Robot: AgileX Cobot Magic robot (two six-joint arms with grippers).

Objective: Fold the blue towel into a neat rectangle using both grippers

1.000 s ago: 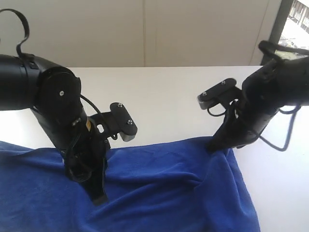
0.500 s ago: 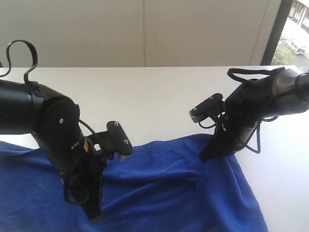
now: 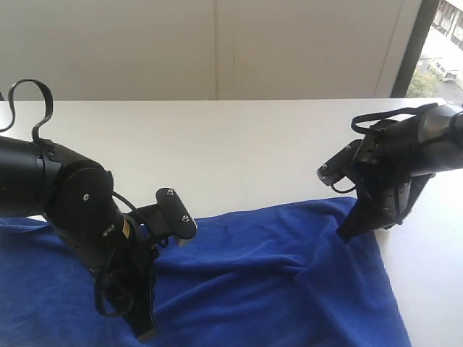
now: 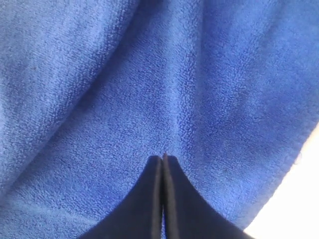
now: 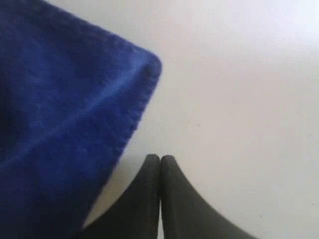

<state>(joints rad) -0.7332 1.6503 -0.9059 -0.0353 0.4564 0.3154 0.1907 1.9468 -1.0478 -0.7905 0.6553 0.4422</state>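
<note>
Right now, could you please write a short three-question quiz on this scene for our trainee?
1. True or false: the right gripper is clamped on a corner of the blue towel.
2. What lies under the tips of the left gripper? A) a cardboard box B) the blue towel C) a tray
3. Fill in: both grippers' jaws are ____.
Key: 1. False: its shut jaws are over the white table, beside the towel's free corner. 2. B. 3. shut.
</note>
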